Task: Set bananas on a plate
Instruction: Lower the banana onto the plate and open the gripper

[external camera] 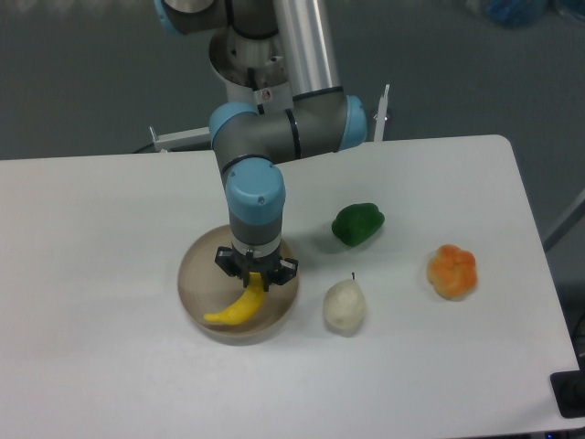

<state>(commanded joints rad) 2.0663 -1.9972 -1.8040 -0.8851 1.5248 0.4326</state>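
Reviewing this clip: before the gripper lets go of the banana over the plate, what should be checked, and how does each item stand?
1. Banana over the plate: ok.
2. Gripper on the banana's upper end: ok.
3. Banana already resting on the plate surface: cannot tell.
4. Banana's free tip inside the rim: ok, though close to it.
5. Pear beside the plate, clear of it: ok.
6. Green pepper and orange fruit away from the plate: ok.

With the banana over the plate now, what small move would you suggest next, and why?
Probably open the pincer and let go. The banana already lies inside the plate rim, its upper end between the fingers, and looks to be resting on or just above the plate, so little remains but release.
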